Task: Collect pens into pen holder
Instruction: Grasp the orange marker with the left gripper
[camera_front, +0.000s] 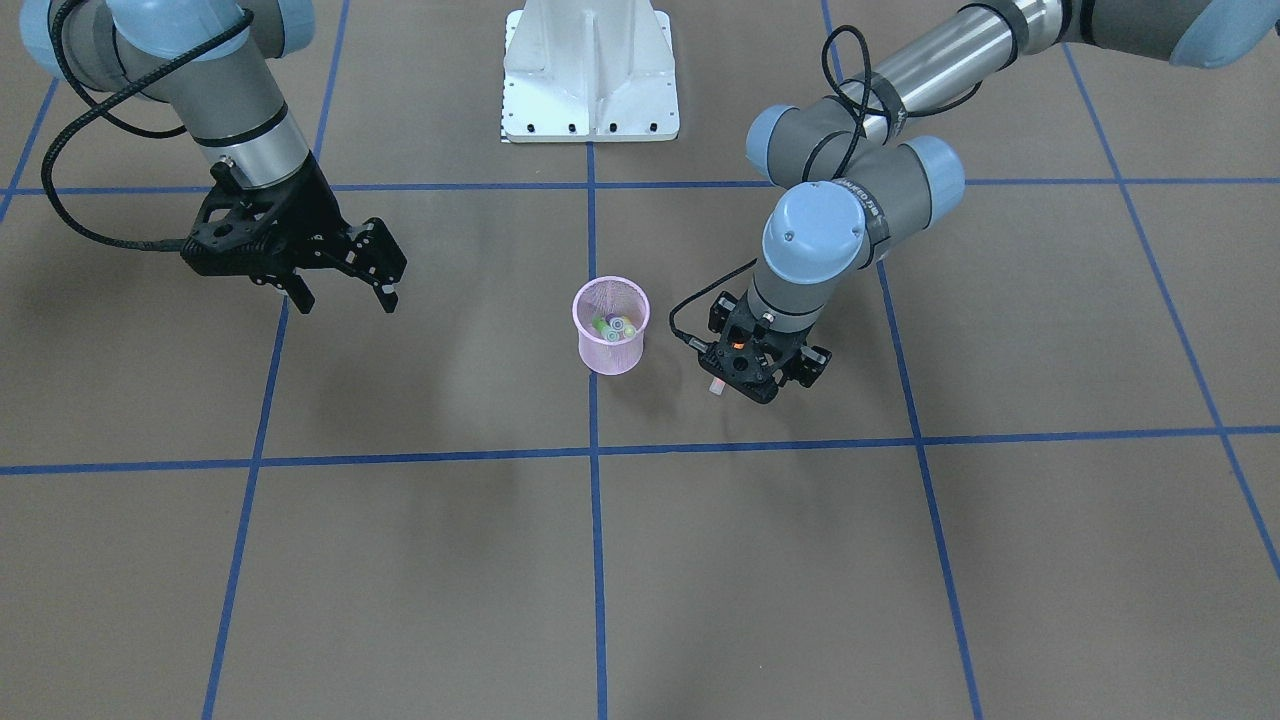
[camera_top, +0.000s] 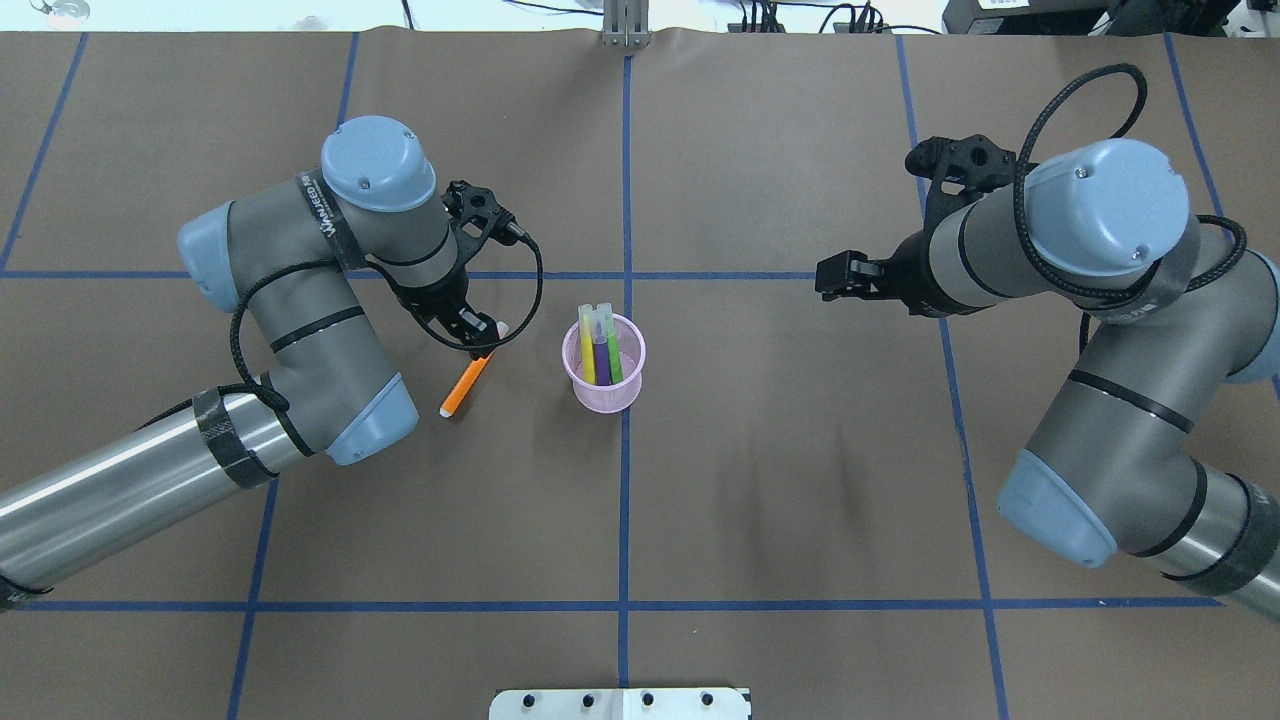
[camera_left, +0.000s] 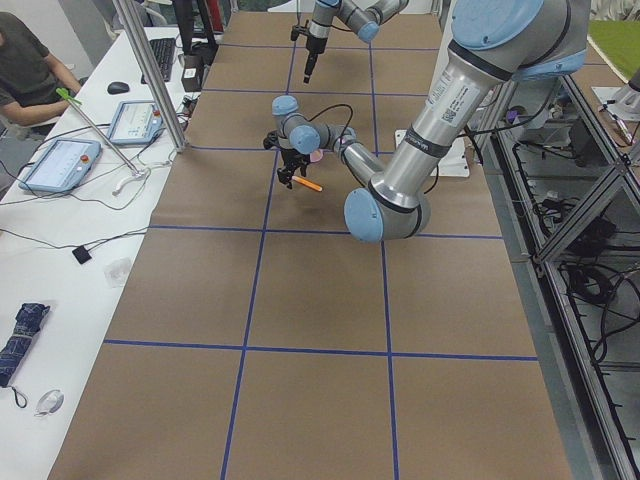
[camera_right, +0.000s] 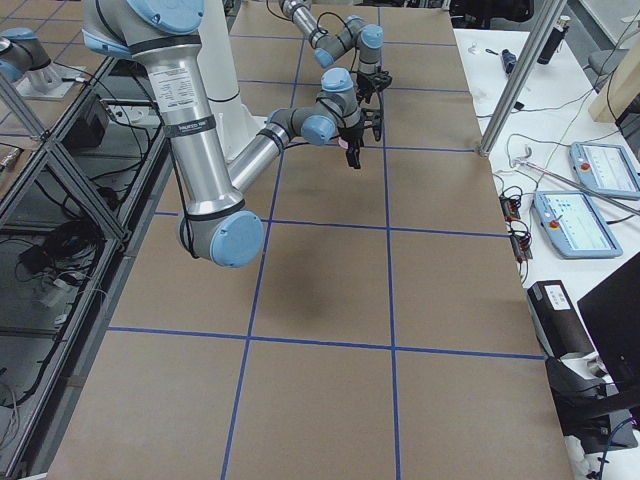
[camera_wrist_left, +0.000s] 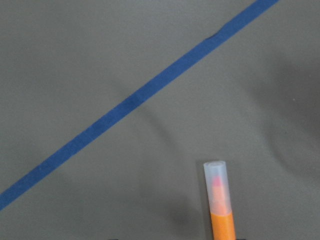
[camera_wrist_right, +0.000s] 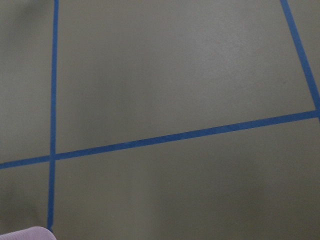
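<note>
The pink mesh pen holder (camera_top: 606, 398) stands near the table's middle, with a yellow (camera_top: 587, 352), a purple (camera_top: 601, 352) and a green pen (camera_top: 614, 352) upright in it. My left gripper (camera_top: 482, 344) is just left of the holder and open above an orange pen (camera_top: 462, 388) near its pale cap. The pen lies flat on the table, its far end pointing away from the holder. The left wrist view shows the cap and orange body (camera_wrist_left: 220, 200) above the brown table. My right gripper (camera_front: 342, 292) is open and empty, well off to the holder's other side.
The white robot base (camera_front: 590, 70) is at the table's near edge by the robot. Blue tape lines (camera_front: 590, 455) cross the brown table cover. In the right wrist view the holder's pink rim (camera_wrist_right: 25, 234) shows at the bottom left corner.
</note>
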